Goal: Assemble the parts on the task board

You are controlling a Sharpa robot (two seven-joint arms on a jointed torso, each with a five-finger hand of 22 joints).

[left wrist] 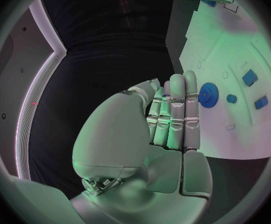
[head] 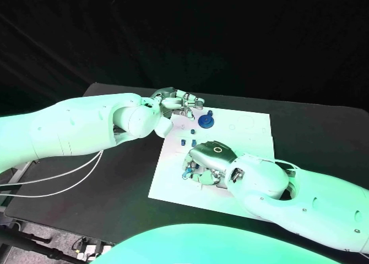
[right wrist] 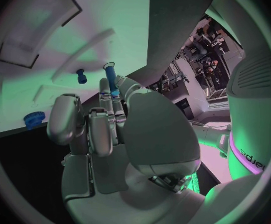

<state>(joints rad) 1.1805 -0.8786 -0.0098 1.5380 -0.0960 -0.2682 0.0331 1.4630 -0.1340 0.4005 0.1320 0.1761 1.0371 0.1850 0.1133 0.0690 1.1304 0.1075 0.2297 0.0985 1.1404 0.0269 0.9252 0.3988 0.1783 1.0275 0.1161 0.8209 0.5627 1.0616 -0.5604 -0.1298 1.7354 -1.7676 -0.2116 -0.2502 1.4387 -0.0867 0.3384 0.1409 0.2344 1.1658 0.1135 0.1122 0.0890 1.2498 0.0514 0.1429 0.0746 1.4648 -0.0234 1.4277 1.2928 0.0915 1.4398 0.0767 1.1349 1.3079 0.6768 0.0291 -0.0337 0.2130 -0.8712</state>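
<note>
The white task board [head: 249, 144] lies in the middle of the black table. A blue gear [head: 206, 120] stands near its far left corner, and small blue pieces [head: 183, 142] lie just below it. My left hand [head: 178, 102] hovers at that corner with its fingers side by side and nothing in them; the left wrist view shows the gear [left wrist: 207, 93] just past the fingertips [left wrist: 188, 79]. My right hand [head: 204, 164] is low over the board's left part and pinches a blue peg [right wrist: 110, 78] between thumb and finger. Another short blue peg [right wrist: 80, 75] stands on the board [right wrist: 110, 15] nearby.
Outlined recesses [head: 247, 122] mark the board's far right part. Bare black table [head: 319, 132] surrounds the board on all sides. White cables [head: 65, 176] hang under my left arm at the table's left edge.
</note>
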